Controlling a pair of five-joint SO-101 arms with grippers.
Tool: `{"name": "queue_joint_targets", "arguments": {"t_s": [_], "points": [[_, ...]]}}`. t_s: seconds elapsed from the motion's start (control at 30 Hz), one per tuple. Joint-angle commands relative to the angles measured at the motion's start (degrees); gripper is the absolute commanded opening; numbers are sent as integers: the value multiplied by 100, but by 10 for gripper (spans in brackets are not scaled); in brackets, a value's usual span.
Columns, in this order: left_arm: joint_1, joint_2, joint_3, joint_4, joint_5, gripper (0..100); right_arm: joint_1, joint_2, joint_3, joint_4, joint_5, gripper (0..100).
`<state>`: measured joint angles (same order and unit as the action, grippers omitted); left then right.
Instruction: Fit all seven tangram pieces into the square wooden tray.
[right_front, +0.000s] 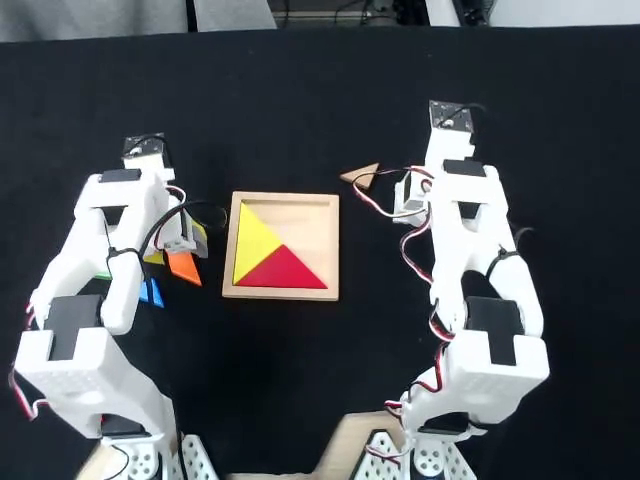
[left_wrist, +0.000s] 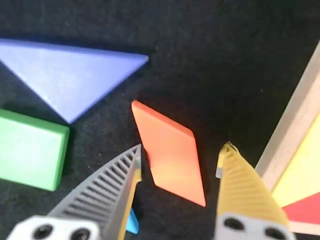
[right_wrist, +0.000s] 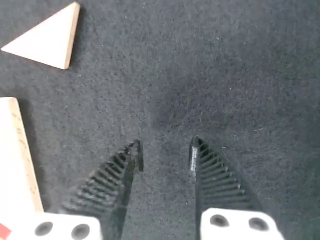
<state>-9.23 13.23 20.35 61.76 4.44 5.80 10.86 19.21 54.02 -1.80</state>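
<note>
The square wooden tray lies mid-table and holds a yellow triangle and a red triangle. My left gripper hangs left of the tray, open, its fingers on either side of an orange parallelogram on the cloth. Beside that piece lie a blue-violet triangle and a green square. My right gripper is open over bare cloth right of the tray. A wooden triangle lies a little beyond it, also seen off the tray's far right corner.
A small blue piece lies by the left arm, partly under it. The tray's edge runs close to the left gripper's yellow finger. Black cloth covers the table, with free room in front of the tray and at the far side.
</note>
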Motion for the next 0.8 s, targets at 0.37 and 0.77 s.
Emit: {"name": "queue_joint_targets", "arguments": {"t_s": [0.37, 0.77], "points": [[101, 308, -259, -44, -264, 97, -167, -356, -31, -35, 53, 165], [690, -316, -1086, 1433, -290, 95, -149, -356, -31, -35, 53, 165]]}}
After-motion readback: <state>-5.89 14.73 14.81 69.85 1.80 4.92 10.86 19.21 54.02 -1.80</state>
